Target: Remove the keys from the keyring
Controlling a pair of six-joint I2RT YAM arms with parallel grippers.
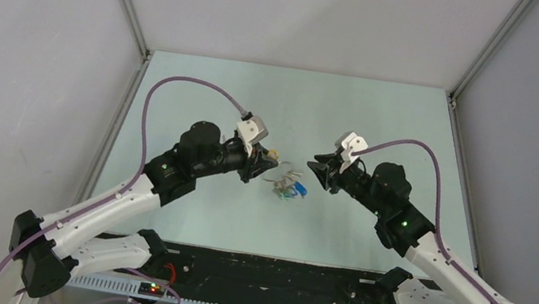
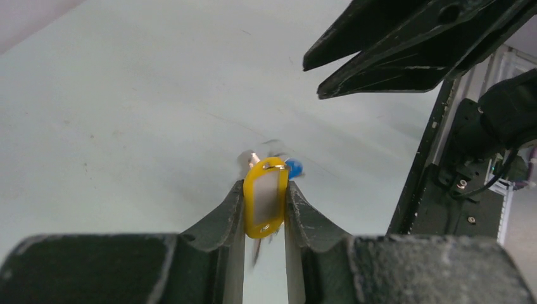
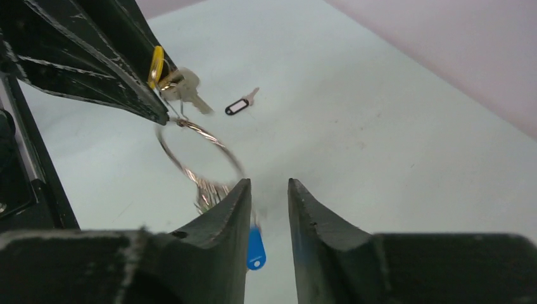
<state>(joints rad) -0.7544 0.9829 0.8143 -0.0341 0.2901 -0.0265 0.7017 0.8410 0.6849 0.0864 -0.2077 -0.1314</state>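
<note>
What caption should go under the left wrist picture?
The left gripper pinches a yellow key tag; the right gripper hovers open nearby.

yellow tag (image 2: pixel 265 206): I see a yellow rim, pale grey window
blue tag (image 3: pixel 255 248): plain blue
black tag (image 3: pixel 237 107): black rim, white window
keyring (image 3: pixel 196 142): silver
table (image 1: pixel 202 94): I'd call it pale mint
cable (image 1: pixel 146 113): purple

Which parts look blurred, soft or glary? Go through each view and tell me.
Top external: even, soft light, no glare; the keys too small for detail. Left wrist: the yellow tag in the left gripper is sharp, the blue tag behind it smeared. Right wrist: the keyring is streaked with blur; the black-tagged key on the table is crisp.
</note>
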